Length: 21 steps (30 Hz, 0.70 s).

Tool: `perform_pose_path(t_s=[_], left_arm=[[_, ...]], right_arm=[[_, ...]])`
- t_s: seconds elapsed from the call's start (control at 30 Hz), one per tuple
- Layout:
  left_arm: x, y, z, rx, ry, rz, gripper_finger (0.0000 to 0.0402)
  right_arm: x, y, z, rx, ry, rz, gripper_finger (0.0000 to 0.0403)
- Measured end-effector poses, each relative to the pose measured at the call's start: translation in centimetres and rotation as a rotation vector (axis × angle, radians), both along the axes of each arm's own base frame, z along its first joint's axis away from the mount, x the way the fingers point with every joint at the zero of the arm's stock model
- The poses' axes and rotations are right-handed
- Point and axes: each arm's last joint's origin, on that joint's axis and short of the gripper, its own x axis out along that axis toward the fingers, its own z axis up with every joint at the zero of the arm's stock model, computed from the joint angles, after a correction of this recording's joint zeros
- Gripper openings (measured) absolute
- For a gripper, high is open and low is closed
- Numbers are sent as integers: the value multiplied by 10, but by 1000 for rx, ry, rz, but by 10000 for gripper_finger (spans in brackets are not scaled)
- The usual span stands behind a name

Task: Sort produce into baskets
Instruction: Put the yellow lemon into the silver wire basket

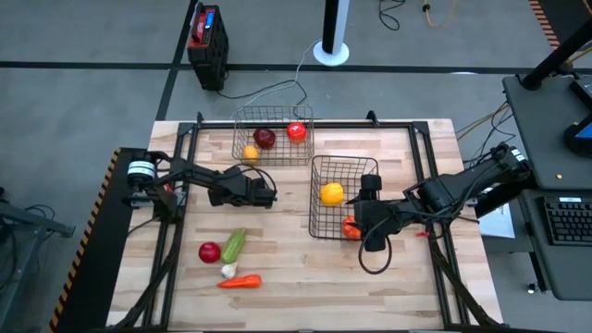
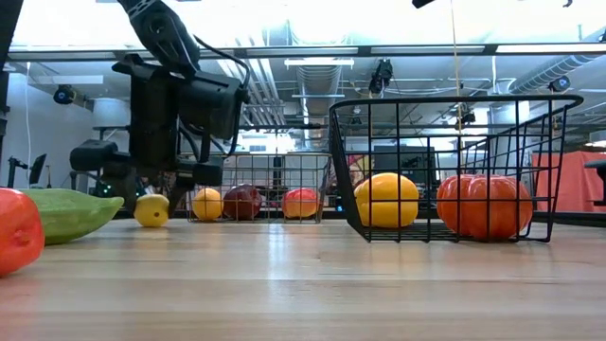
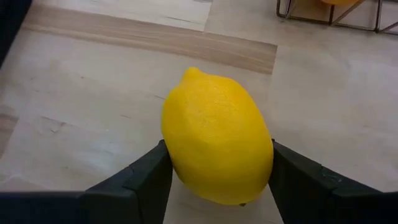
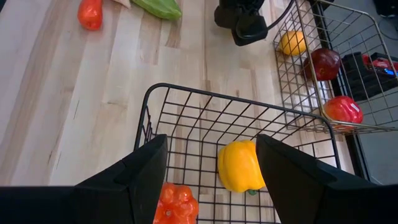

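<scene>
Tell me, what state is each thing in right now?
left gripper, jaws shut on lemon
right gripper, jaws open, empty, over near basket
near basket, upright, holds two pieces
far basket, upright, holds three pieces
cucumber, lying loose on table

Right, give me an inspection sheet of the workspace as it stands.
Surface: wooden table, bare between the items.
Job's things: far basket holds a dark red piece, a red piece and an orange-yellow piece; near basket holds a yellow pepper and an orange piece. Loose on the table: red piece, cucumber, garlic, carrot.
Clutter: nothing seen on the table.
Grippers: left gripper has its fingers on both sides of a lemon; right gripper is open above the near basket.
Cables: cable loop under the right arm.
Surroundings: red-and-black box on the floor.
</scene>
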Motion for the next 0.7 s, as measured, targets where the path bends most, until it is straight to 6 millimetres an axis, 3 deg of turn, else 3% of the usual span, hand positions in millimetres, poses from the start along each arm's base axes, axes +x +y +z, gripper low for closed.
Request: perform_pose_path(t_s=[0.4, 0.7], left_arm=[[2, -8, 24, -115, 34, -116, 205], [12, -39, 74, -216, 131, -449, 204]], right_arm=[[0, 0, 0, 0, 0, 0, 238], [0, 0, 0, 0, 0, 0, 238]])
